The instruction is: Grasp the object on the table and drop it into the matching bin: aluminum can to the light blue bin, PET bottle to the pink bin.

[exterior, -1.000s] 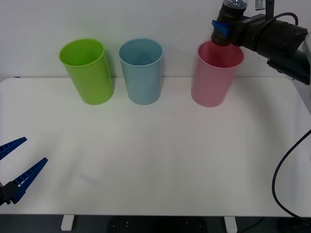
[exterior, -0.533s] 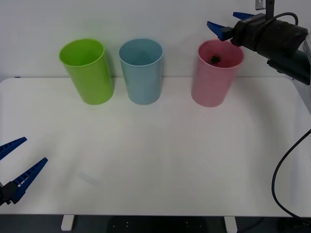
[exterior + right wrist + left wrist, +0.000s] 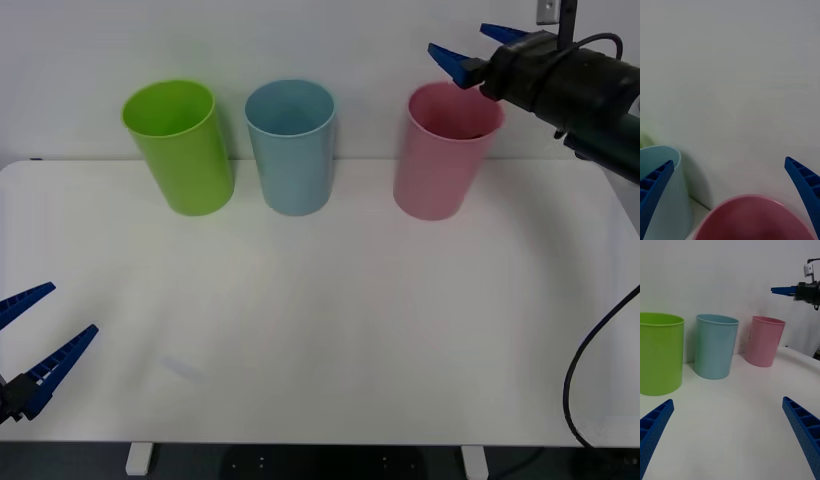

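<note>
Right gripper (image 3: 482, 50) hangs with fingers released above the pink bin (image 3: 443, 152) at the desk's far edge.

The pink bin stands near the far right corner of the white desk (image 3: 320, 320), the light blue bin (image 3: 291, 147) to its left at the middle of the far edge, and a lime green bin (image 3: 179, 147) further left, all three upright and apart. The right gripper's blue fingers (image 3: 804, 187) are spread wide, just over the pink bin's rim on its right side, grasping nothing. The bottle cannot be seen; the pink bin's inside is too dim to tell. The left gripper (image 3: 35, 340) waits at the desk's near left corner, its fingers spread apart and empty.
</note>
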`<state>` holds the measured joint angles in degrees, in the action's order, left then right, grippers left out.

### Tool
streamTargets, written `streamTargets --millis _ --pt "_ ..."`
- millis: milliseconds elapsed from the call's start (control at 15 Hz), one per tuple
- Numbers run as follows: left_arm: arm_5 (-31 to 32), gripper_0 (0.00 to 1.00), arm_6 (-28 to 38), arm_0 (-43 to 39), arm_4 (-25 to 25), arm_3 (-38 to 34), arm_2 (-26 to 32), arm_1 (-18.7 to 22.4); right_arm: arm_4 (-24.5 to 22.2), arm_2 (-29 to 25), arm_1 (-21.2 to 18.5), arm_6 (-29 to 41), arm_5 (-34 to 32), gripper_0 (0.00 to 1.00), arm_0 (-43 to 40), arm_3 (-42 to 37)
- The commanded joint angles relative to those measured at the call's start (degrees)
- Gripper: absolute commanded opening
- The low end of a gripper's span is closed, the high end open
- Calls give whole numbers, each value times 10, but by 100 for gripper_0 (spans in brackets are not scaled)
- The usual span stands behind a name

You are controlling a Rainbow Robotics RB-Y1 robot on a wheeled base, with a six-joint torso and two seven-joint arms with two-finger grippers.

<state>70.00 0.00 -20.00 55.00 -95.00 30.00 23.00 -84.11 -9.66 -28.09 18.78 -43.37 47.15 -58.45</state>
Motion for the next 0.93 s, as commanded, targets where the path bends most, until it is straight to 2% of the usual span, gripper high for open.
streamTargets --millis 67,800,933 --pt "0 100 0 0 0 0 0 0 26 -1 -10 -2 -17 100 -36 -46" --pt "0 100 0 0 0 0 0 0 144 -4 -67 -13 -69 100 -196 -202" --pt "0 100 0 0 0 0 0 0 151 -24 -69 -23 -94 100 -229 -227"
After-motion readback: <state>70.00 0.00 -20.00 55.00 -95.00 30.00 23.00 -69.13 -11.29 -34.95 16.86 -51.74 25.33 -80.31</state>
